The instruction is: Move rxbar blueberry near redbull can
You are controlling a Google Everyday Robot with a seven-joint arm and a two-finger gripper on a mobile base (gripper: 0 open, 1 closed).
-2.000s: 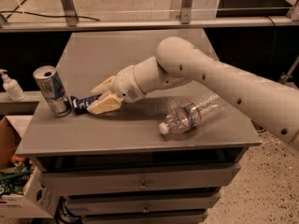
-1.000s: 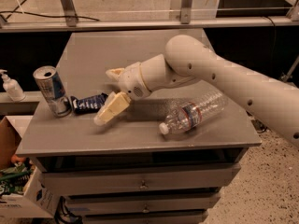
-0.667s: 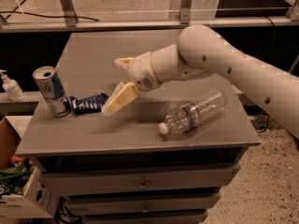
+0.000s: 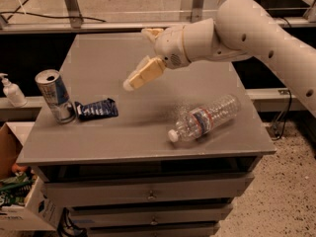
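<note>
Speckled floor (image 4: 276,201) around a grey drawer cabinet (image 4: 98,58) with a matte top. White arm (image 4: 266,28) comes from the right; gripper (image 4: 136,58) hangs above centre, fingers spread, holding nothing. Front right, water bottle (image 4: 205,117) on its side. Left edge: upright redbull can (image 4: 54,97), with rxbar blueberry (image 4: 97,108) flat just beside it.

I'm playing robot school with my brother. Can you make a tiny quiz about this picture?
1. True or false: the bar lies right beside the can.
2. Which thing lies on its side? A: the can. B: the bottle. C: both.
3. Fill in: the gripper hangs open above the table, holding ____.
Key: 1 true. 2 B. 3 nothing.
</note>
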